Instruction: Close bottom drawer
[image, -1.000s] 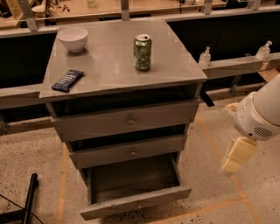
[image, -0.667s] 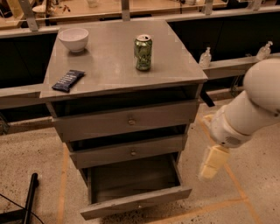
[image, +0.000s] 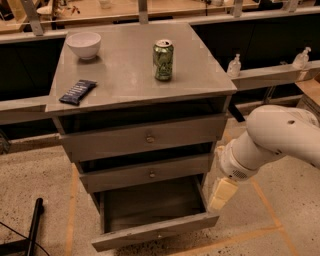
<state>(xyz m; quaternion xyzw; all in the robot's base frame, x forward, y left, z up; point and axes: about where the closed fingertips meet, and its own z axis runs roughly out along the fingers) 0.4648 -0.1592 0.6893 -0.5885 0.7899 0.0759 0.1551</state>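
A: Items, left to right?

B: Pole (image: 35, 225), black, lower left, cut off by the frame. Cabinet surface (image: 125, 80) carries a dark bar (image: 77, 91), a white bowl (image: 83, 44) and an upright green can (image: 163, 60) whose label is unreadable.

A: Bottom drawer?

B: Bottom drawer (image: 155, 231), lowest of three, is pulled well out, its interior in shadow.

A: Hand?

B: Hand (image: 221, 194), cream, points down just beside that drawer's right front corner. Contact is uncertain. Spread or pressed together: spread. Arm (image: 270, 140), white, is cut off at the right edge.
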